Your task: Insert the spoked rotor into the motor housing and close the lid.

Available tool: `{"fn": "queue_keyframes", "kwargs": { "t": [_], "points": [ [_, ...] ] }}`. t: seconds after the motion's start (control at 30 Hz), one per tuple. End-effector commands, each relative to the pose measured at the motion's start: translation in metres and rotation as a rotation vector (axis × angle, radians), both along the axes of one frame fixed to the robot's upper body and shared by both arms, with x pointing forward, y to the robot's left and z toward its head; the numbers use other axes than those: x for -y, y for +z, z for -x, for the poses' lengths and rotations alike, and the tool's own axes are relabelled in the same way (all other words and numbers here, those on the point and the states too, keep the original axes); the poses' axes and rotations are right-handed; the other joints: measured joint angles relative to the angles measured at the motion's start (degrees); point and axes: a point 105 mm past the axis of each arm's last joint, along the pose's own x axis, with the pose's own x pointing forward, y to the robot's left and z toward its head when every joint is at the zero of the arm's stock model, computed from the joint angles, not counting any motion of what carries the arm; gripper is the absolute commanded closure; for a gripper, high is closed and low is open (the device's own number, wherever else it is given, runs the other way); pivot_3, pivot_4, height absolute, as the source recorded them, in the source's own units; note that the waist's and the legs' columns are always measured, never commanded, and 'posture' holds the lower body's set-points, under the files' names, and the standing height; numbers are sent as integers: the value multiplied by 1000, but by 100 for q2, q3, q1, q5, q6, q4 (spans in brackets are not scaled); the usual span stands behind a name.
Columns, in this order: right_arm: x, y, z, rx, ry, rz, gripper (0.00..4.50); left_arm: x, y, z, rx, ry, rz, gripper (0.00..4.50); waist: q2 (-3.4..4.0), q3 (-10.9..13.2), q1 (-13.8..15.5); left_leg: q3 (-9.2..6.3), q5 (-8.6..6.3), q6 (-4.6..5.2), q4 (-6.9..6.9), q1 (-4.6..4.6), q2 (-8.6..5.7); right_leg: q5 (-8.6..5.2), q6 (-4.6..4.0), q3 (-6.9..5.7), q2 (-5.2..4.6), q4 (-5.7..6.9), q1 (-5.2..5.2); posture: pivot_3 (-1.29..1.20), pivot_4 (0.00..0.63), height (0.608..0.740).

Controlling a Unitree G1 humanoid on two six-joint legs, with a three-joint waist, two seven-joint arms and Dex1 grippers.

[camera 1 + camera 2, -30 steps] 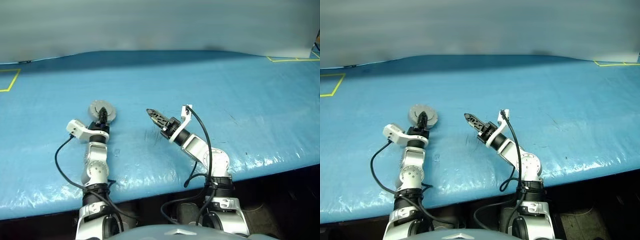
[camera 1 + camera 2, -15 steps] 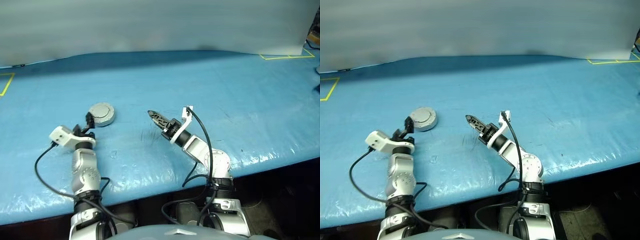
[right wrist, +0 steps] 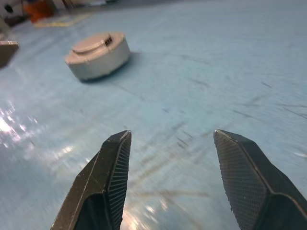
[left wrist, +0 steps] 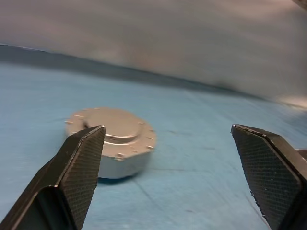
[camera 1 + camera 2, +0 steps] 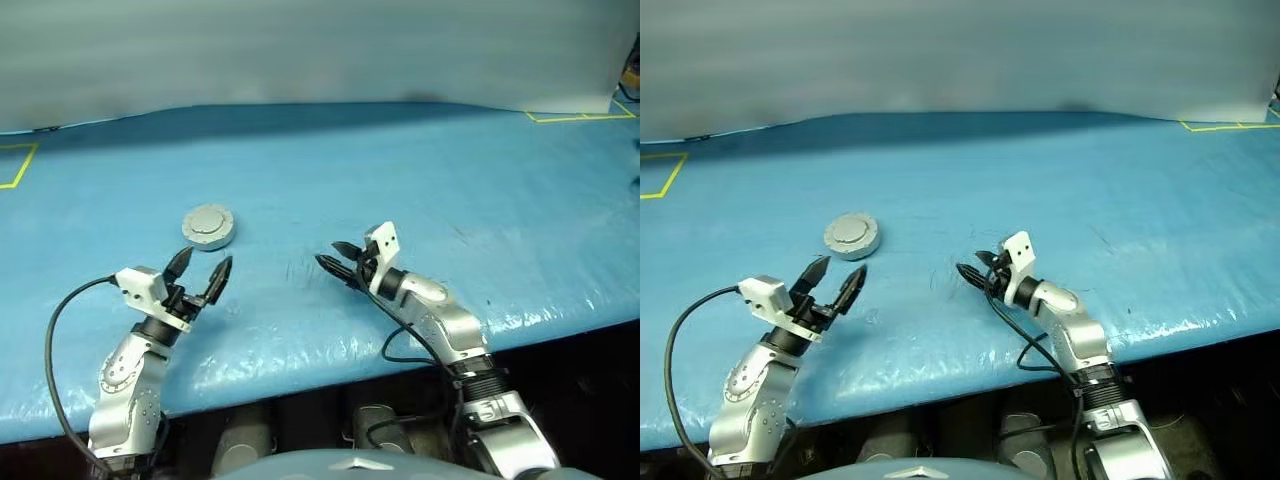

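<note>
The motor housing [image 5: 208,226] sits on the blue table as a squat grey puck, with the lid [image 4: 108,126] lying flat and closed on top of it. The spoked rotor is out of view. My left gripper [image 5: 201,270] hovers a short way in front of the housing, nearer the table's front edge, open wide and empty. In the left wrist view its left finger partly hides the housing without touching it. My right gripper [image 5: 338,262] is off to the housing's right, low over the table, open and empty. The right wrist view shows the housing [image 3: 98,55] well beyond that gripper's fingertips [image 3: 115,163].
The blue plastic table cover [image 5: 420,180] stretches wide on all sides. Yellow tape marks sit at the far left [image 5: 18,165] and far right [image 5: 570,116] corners. The table's front edge [image 5: 300,365] runs just below both grippers.
My left gripper has come off the housing, drawn back toward the front edge and opened wide. The right gripper rolled over and shifted right and lower.
</note>
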Motion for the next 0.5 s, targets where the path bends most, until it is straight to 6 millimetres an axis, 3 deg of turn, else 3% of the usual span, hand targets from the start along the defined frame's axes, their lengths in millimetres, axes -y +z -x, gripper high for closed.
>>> {"fn": "queue_keyframes", "kwargs": {
  "t": [0.03, 0.07, 0.17, 0.27, 0.5],
  "points": [
    [13, 12, -4, 110, 18, 69, 1624, 23, -7, 8, -21, -187, -137, 18, 1, 0, -11, 1, 3, -6, -6, 4, 0, -2, -5, -1, 5, 1, 0, 0, 150, 740],
    [16, 13, -4, 117, 17, 76, 1624, 25, -8, 9, -23, -203, -139, 18, 1, 0, -12, 2, 8, -13, -16, 9, 2, -3, -8, 0, 5, 2, -2, 0, 150, 740],
    [22, 13, -4, 136, 18, 124, 1078, 24, -8, 4, -8, -207, -155, 0, 1, 0, -3, 0, 12, -20, -24, 12, 6, -6, -16, -1, 10, 4, -4, 0, 150, 740],
    [24, 13, -8, 181, -35, 183, 96, 23, -12, -2, -9, -193, -180, 0, 0, 0, 27, -2, 13, -21, -25, 11, 4, -2, -26, -1, 11, 6, -4, 0, 150, 740],
    [20, 2, -6, 164, -57, 204, 40, 29, -17, -2, -18, -215, -166, 0, 0, 0, 45, 2, 9, -13, -23, 9, 6, 4, -25, 5, -1, 4, -3, 0, 150, 740]
  ]
}}
